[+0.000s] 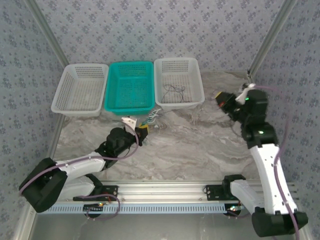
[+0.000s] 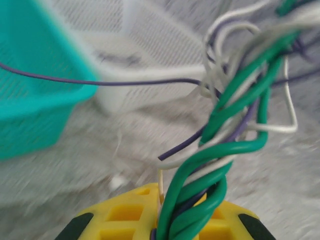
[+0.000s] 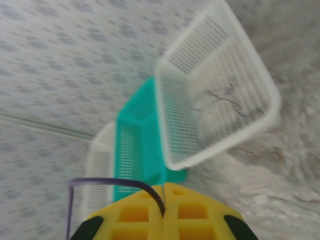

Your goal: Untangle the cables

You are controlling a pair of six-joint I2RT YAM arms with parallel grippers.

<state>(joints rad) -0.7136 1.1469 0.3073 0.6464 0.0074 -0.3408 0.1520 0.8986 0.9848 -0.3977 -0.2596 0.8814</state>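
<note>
Because the left claw (image 2: 165, 222) is pressed almost closed on the cables (image 2: 225, 145), we judge the twisted part to be the weak point now. The cables rise from between its yellow fingers. The green cable (image 2: 240, 100) winds in a spiral around the whitish cable (image 2: 280, 127) and the purple cable (image 2: 100, 81), which runs out alone past the teal basket (image 2: 30, 100).

From above, this tangle sits low over the desk (image 1: 190, 145), just in front of the teal basket and the white basket (image 1: 199, 86). One thin dark cable (image 1: 175, 92) lies inside the white basket.

The right claw (image 3: 164, 210) is fully closed, and a purple strand (image 3: 115, 182) comes out from between its fingers. This claw is raised at the right of the desk, well apart from the tangle. We cannot tell whether the strand reaches the tangle.

If we pull the two claws apart now, the spiral may tighten instead of opening, because the green cable makes several turns. The purple strand may also slip out, as it is so thin. A loose loop could catch on a basket rim and drag the basket.
</note>
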